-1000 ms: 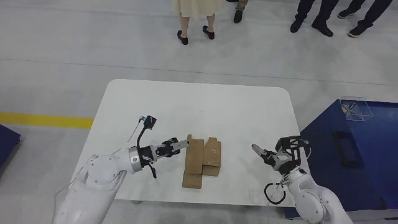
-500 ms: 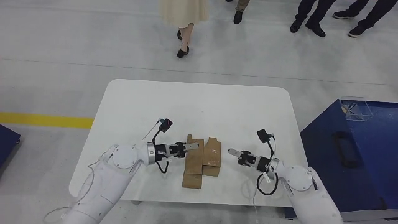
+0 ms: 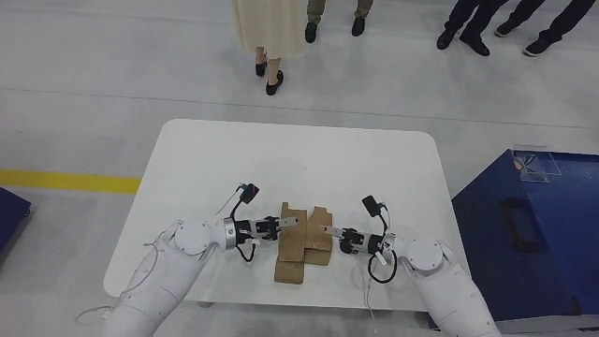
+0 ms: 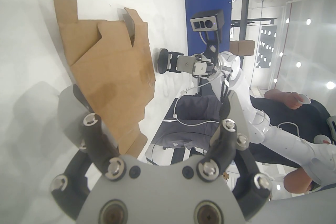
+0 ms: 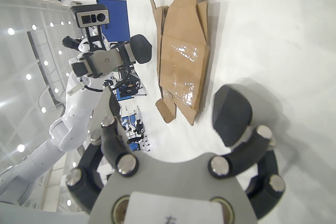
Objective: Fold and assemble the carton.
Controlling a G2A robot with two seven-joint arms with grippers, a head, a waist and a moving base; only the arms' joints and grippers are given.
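We find the carton [image 3: 304, 243], lengthwise toward the far side, between the left end effector [image 3: 287, 221] at its edge and the right end effector [image 3: 324, 234] just beside it, both open, gripping nothing.

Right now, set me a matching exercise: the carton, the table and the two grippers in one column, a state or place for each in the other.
Things:
1. carton
2. table
3. left gripper
4. right gripper

States:
a. open, with the carton ahead of its fingers
b. white, under the carton
c. brown, lying flat, not yet assembled
d. open, with the carton reaching in between its fingers

Pairs: 1-c, 2-b, 3-d, 4-a.
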